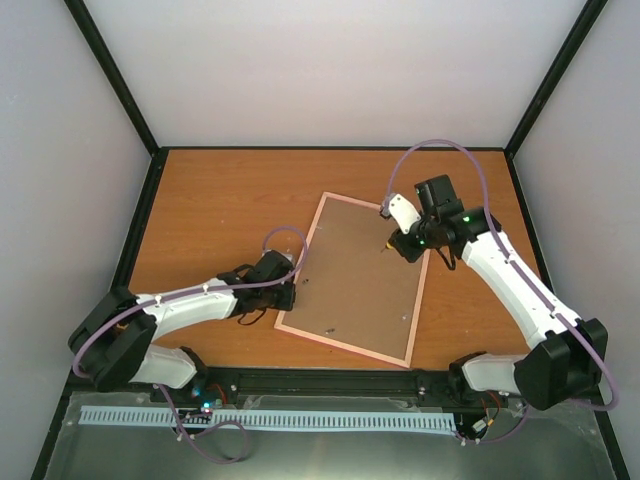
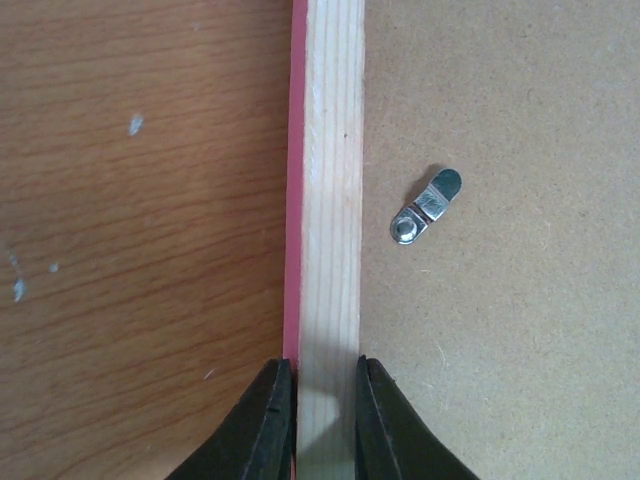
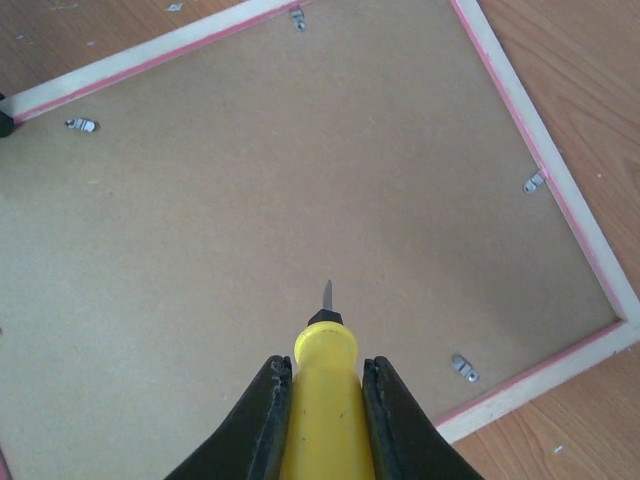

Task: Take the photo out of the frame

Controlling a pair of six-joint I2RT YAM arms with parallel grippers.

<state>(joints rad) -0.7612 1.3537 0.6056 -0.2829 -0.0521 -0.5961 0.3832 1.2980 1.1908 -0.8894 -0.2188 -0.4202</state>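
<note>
Lying face down at the centre of the top view, tilted: the frame [image 1: 341, 344], brown backing board [image 1: 355, 275] up, photo not visible. Clamped on its pale left rail: the left tool [image 2: 327, 372], fingers only a rail's width apart, near a metal clip [image 2: 427, 205]. Over the board's upper right: the right tool [image 3: 326, 368], closed on a yellow screwdriver [image 3: 322, 420], tip pointing at the board. Underneath, the wooden counter [image 1: 220, 210].

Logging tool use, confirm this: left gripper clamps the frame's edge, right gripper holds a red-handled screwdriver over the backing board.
The screwdriver's handle is yellow, not red; the right wrist view shows it. The left gripper clamps the frame's edge, right gripper holds the screwdriver over the backing board.
</note>
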